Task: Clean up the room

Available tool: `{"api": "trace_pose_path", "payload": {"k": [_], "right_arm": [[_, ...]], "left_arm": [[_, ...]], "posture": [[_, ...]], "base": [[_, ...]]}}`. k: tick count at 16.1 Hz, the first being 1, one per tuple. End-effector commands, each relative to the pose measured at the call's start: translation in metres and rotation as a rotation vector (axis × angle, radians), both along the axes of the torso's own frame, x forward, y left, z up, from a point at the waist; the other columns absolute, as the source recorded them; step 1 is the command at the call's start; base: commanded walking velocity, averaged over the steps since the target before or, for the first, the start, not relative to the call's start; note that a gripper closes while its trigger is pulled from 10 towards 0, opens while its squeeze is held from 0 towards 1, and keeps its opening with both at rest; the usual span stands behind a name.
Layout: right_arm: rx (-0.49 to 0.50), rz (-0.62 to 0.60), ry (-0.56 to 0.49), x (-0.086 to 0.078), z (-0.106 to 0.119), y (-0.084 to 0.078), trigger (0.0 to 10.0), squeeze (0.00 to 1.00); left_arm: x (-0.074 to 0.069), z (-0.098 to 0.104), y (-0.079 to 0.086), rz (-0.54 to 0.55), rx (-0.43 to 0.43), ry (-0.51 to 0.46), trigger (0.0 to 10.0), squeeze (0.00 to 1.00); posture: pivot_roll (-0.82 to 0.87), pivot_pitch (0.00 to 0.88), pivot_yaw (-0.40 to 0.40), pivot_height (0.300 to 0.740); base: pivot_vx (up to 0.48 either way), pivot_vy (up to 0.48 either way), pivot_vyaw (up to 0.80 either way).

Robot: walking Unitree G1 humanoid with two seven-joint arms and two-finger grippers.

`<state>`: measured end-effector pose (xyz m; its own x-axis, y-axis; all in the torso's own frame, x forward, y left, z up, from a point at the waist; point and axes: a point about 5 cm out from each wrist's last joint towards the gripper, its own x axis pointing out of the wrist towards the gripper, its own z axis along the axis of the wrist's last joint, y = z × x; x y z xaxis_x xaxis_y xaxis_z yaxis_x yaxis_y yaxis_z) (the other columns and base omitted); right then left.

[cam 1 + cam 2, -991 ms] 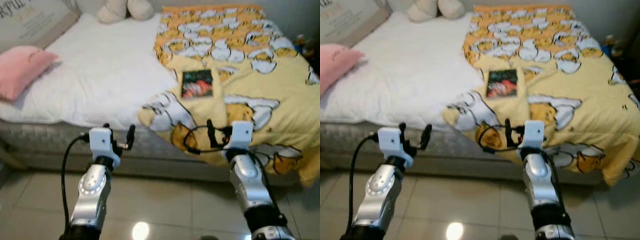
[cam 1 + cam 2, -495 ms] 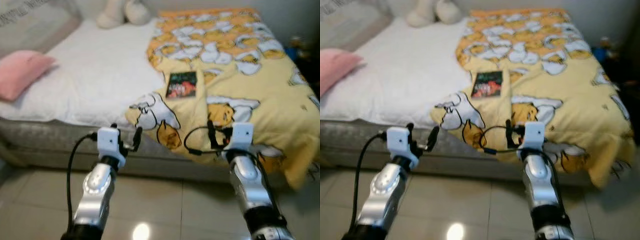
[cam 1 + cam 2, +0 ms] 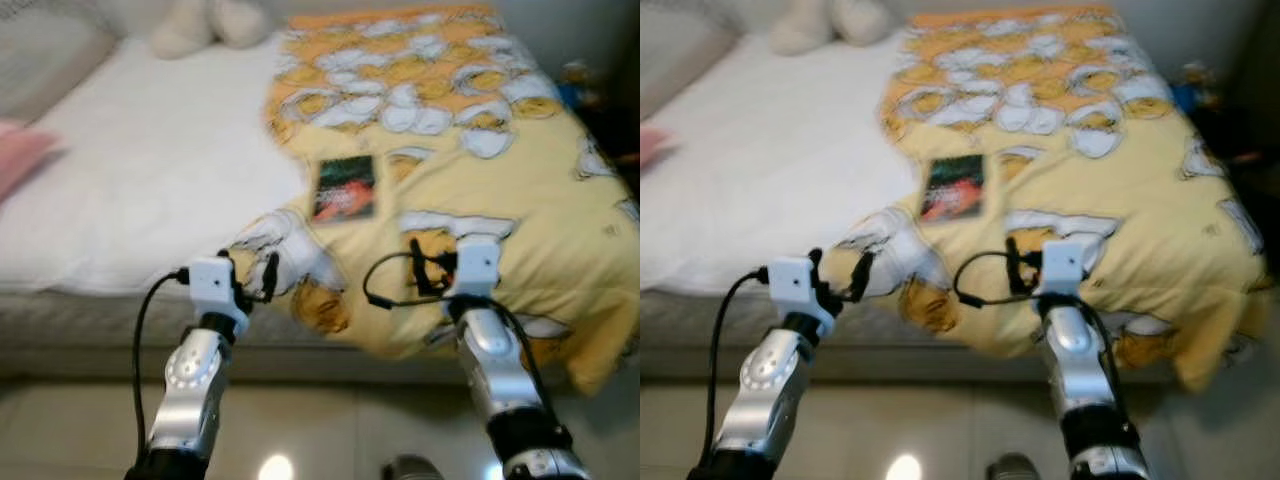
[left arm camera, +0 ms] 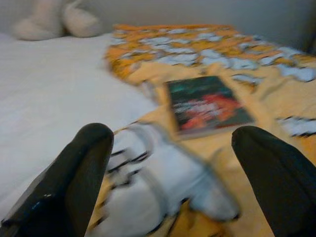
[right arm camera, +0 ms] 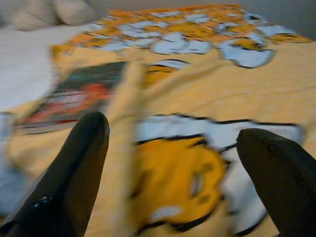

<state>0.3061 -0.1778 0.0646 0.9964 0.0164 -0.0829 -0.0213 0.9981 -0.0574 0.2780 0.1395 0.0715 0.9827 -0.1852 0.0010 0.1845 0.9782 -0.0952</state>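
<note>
A dark book (image 3: 345,188) with a red and green cover lies flat on the yellow patterned blanket (image 3: 520,190) near the middle of the bed; it also appears in the left wrist view as the book (image 4: 207,104) and in the right wrist view as the book (image 5: 74,96). My left gripper (image 3: 255,278) hovers open at the bed's front edge, short of the book. My right gripper (image 3: 425,265) is open over the blanket's front part, just right of the book. Nothing is held.
White sheet (image 3: 140,180) covers the bed's left half. A plush toy (image 3: 205,22) sits at the head of the bed, a pink pillow (image 3: 15,160) at far left. Tiled floor (image 3: 330,440) lies below. Dark objects (image 3: 590,90) stand beyond the bed's right side.
The whole view has shifted: the bed and book have slid left and closer as I walk up. Both grippers now reach over the bed's edge, still open.
</note>
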Motion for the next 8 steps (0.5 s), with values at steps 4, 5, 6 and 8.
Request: {"api": "trace_pose_path", "payload": {"k": [4,5,6,8], "right_arm": [[0.007,0.011,-0.009,0.0045,0.0034,0.0064,10.0,0.0],[0.008,0.013,-0.009,0.0046,0.0034,0.0072,10.0,0.0],[0.008,0.014,-0.01,0.0047,0.0034,0.0082,10.0,0.0],[0.01,0.014,-0.011,0.005,0.0032,0.0088,10.0,0.0]], "left_arm": [[0.0009,0.0031,0.0064,0.011,0.005,-0.009,10.0,0.0],[0.001,0.0035,0.0068,0.012,0.005,-0.01,10.0,0.0],[0.0009,0.0036,0.0074,0.012,0.005,-0.01,10.0,0.0],[0.0009,0.0037,0.0081,0.01,0.008,-0.01,10.0,0.0]], "posture": [[-0.18,0.0,0.114,0.74],[-0.18,0.0,0.115,0.74],[-0.17,0.0,0.118,0.74],[-0.17,0.0,0.12,0.74]], "base": [[0.469,0.0,0.0],[0.458,0.0,0.0],[0.458,0.0,0.0],[0.458,0.0,0.0]]}}
